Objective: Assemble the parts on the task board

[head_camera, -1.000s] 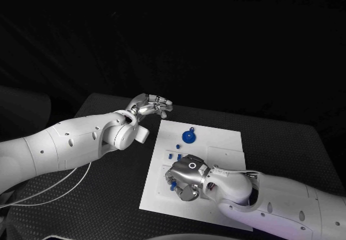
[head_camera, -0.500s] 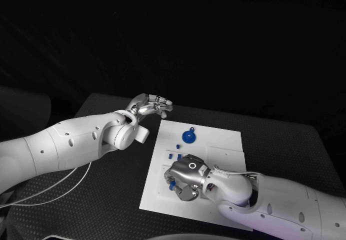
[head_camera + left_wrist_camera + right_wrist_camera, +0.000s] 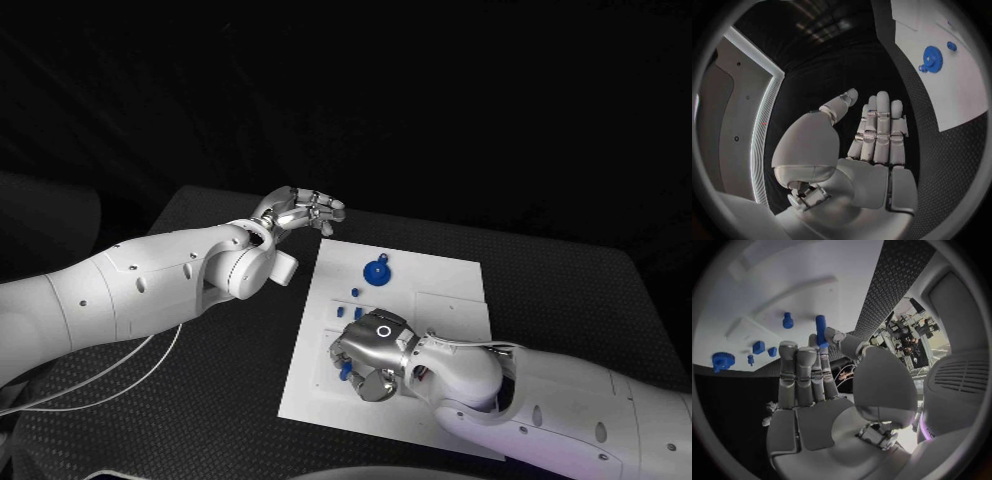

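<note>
The white task board [image 3: 433, 285] lies in the middle of the table. My right hand [image 3: 372, 352] hovers low over its near left part and pinches a blue peg [image 3: 820, 329] between thumb and a finger, the other fingers [image 3: 798, 372] held straight. A second blue peg [image 3: 787, 320] stands on the board [image 3: 773, 285] just beyond it. A blue gear [image 3: 376, 273] sits farther back, with small blue pieces [image 3: 346, 310] between it and the hand. My left hand [image 3: 303, 212] is raised off the board's far left corner, fingers [image 3: 879, 125] extended, holding nothing.
The black table [image 3: 202, 360] surrounds the board. A white cable [image 3: 101, 385] runs along the table under my left arm. The board's far part [image 3: 942, 75] with the blue gear [image 3: 931, 54] lies off to the side of my left hand.
</note>
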